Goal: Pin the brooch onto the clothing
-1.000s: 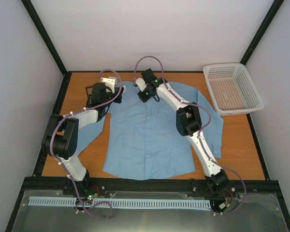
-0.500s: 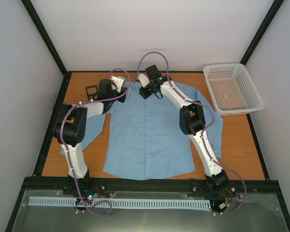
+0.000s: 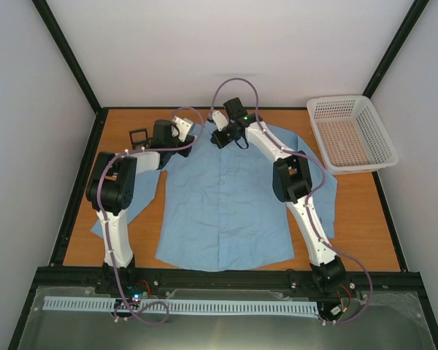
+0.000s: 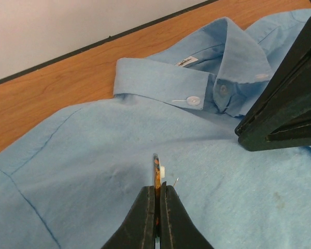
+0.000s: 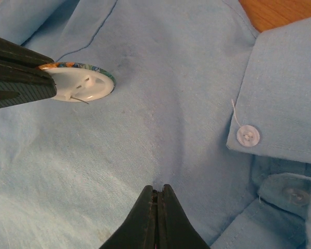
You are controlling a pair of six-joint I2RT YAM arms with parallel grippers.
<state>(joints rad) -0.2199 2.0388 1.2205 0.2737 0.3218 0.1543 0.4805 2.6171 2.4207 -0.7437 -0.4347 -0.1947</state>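
The light blue shirt [image 3: 223, 197] lies flat on the table with its collar at the back. My left gripper [image 3: 192, 135] is shut on the brooch [image 4: 156, 168], held edge-on just above the shirt's left chest, below the collar [image 4: 166, 83]. In the right wrist view the brooch [image 5: 85, 83] shows its white back and a bare pin, with the left fingers [image 5: 15, 72] clamping it. My right gripper [image 5: 156, 191] is shut, its tips just above the shirt fabric [image 5: 160, 129] near the collar button [image 5: 248, 136]. Its fingers [image 4: 290, 104] show dark at the right of the left wrist view.
A small black hinged box [image 3: 139, 136] sits on the wood at the back left, beside the left arm. A white mesh basket [image 3: 350, 131] stands at the back right. The shirt's sleeves reach out to both sides.
My left gripper has moved right, away from the black box, over the shirt's chest by the collar. My right gripper has shifted slightly towards the back at the collar.
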